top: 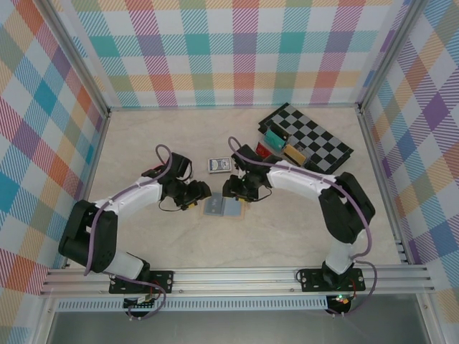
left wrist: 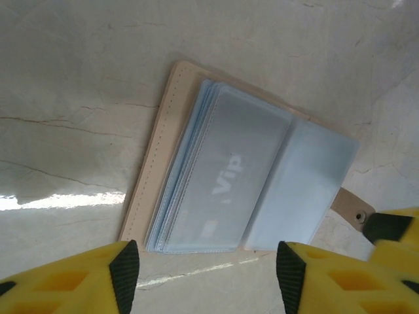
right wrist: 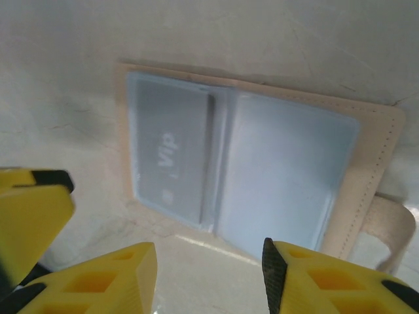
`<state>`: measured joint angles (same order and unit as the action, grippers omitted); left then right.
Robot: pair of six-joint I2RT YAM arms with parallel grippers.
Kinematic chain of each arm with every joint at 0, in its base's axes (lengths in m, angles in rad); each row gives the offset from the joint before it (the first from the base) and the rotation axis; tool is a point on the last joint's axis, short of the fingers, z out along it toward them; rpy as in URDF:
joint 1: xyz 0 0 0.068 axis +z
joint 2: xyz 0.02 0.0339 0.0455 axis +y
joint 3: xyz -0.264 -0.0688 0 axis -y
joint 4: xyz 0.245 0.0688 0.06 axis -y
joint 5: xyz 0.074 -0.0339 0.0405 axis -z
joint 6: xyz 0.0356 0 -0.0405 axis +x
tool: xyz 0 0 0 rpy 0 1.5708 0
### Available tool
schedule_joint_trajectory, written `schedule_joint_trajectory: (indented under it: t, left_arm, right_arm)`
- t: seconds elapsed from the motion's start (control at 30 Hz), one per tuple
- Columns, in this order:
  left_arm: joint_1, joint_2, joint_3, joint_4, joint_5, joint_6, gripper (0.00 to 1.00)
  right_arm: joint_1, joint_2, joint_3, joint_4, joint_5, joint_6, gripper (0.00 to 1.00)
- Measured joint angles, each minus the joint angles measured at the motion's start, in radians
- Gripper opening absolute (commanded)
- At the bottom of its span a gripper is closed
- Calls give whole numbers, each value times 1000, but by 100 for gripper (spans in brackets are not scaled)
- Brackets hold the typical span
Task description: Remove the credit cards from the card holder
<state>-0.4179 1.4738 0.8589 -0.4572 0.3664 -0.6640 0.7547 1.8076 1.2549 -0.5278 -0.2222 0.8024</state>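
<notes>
The card holder (top: 224, 207) lies open and flat on the table, tan outside, blue-grey clear sleeves up. In the left wrist view the card holder (left wrist: 171, 118) shows a pale card marked "Vip" (left wrist: 226, 180) inside its top sleeve; the same card (right wrist: 165, 154) sits in the left page in the right wrist view. No red or yellow credit card shows in the holder. My left gripper (left wrist: 206, 278) hovers open just off the holder's left edge (top: 198, 195). My right gripper (right wrist: 209, 278) is open above its right edge (top: 234, 190). Neither holds anything.
A dark blue playing-card pack (top: 219, 165) lies just behind the holder. At the back right a checkerboard (top: 315, 140) carries a rack of coloured cards (top: 276, 143). The holder's tab (right wrist: 386, 226) sticks out at one side. Checked walls surround the table.
</notes>
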Motion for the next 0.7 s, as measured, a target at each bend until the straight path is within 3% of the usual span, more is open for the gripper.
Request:
schedule_joint_trajectory:
  t: [0.43,0.7]
  left_arm:
    - [-26,119,27,22,20,-10,50]
    - [-26,142,61,22,44,-18,38]
  right_arm:
    - [-8,167,80,-36,38,-35,47]
    - [-15,186,107,-53,42,-66,47]
